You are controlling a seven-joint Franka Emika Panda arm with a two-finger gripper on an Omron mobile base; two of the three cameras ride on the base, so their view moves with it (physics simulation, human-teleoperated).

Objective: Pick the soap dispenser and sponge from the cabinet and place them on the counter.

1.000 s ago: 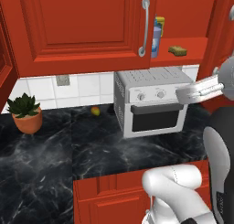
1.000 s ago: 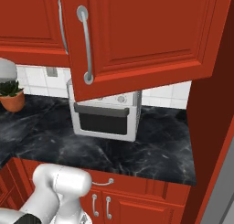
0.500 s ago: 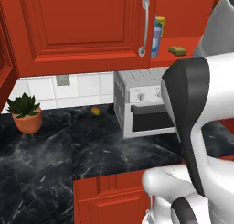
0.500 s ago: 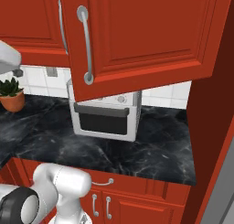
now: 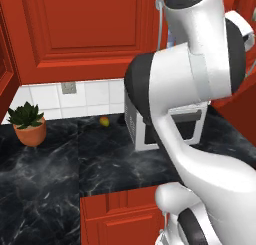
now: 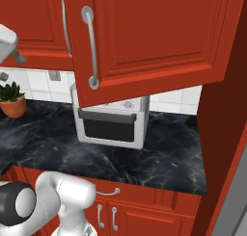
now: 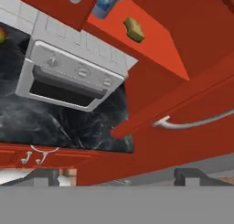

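Red wood all round the hand: cabinet (image 7: 151, 40) shelf up ahead, an open door swung off to one side with its curved silver handle (image 7: 194, 122) close in front of the fingertips. Gripper (image 7: 116, 175) spread to full width, nothing between the tips, nothing touched.

Sponge (image 7: 133, 29) lying on the red shelf, ahead of the hand and high in its view, well apart from the fingers. Soap dispenser (image 7: 106, 1) standing on the same shelf, farther toward the upper edge of that view and partly hidden behind the other door; blue and white label visible, pump top not readable. Both apart from each other, neither lifted.

Below and forward of the hand, black veined counter (image 7: 55, 122) with a silver toaster oven (image 7: 71, 77) sitting on it, under the shelf. Potted plant (image 5: 29, 124) and a small round fruit (image 5: 104, 121) farther along the worktop, away from the reach line.

Likely step: the approach toward the shelf for the first pick, nothing yet moved to the worktop. Next move probably calls for lowering and pushing forward past the open door edge, then levelling the fingers to straddle one item. Main risk, by judgement: clipping the door or its handle on the way in.
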